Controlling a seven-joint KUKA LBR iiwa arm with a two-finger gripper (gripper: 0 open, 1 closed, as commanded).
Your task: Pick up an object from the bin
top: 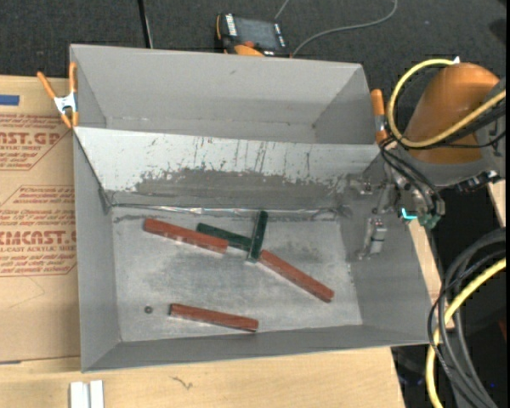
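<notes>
Rightmost red stick [296, 276] apart, lower-left of pincer [374, 245].

Your one camera looks down on the whole grey bin [221, 92] from above, slightly off-centre, the arm [459, 109] at its right

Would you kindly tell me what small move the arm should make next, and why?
Probably shift the end effector toward the nearest red-brown stick, because it hangs by the bin's right wall, apart from every stick.
</notes>
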